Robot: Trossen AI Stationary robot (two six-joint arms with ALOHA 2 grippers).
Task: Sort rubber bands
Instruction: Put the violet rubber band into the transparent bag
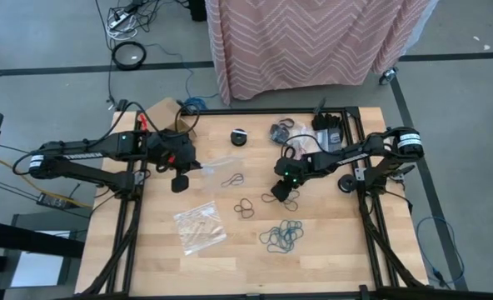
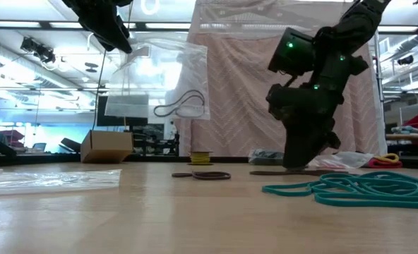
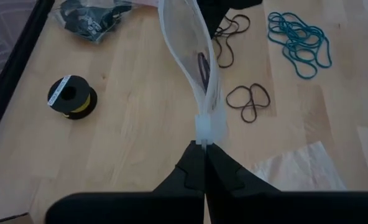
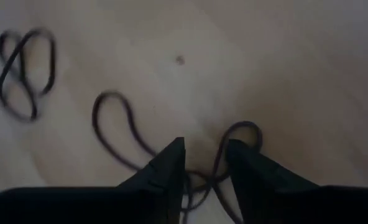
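1. Teal rubber bands [image 2: 364, 189] are seen closest to the low camera, heaped in a loose tangle on the pale wooden tabletop [image 1: 330, 258]; in the high view the same heap [image 1: 281, 237] lies toward the front of the board.
2. Brown rubber bands [image 1: 245, 207] are laid near the middle of the tabletop, and black rubber bands [image 1: 281, 197] are spread just under the right end effector.
3. The right end effector [image 4: 204, 163] is lowered to the wood with its fingers partly open, a black loop lying between them; whether the loop is gripped cannot be told.
4. The left end effector [image 3: 204, 163] is raised above the tabletop and is pinched shut on the top edge of a clear plastic bag [image 2: 163, 77], which hangs open below it with a dark band [image 2: 181, 106] inside.
5. A second clear bag [image 1: 200, 225] is laid flat on the wood toward the front left.
6. A small black spool with a white label [image 3: 71, 96] and a bag of dark items [image 1: 283, 130] are set near the far edge.
7. A cardboard box [image 2: 106, 145] is placed at the far left corner.
8. Beyond the tabletop, a pink chevron-patterned cloth [image 1: 313, 42] is draped over a wheeled frame, and cables [image 1: 130, 25] are strewn on the grey floor.
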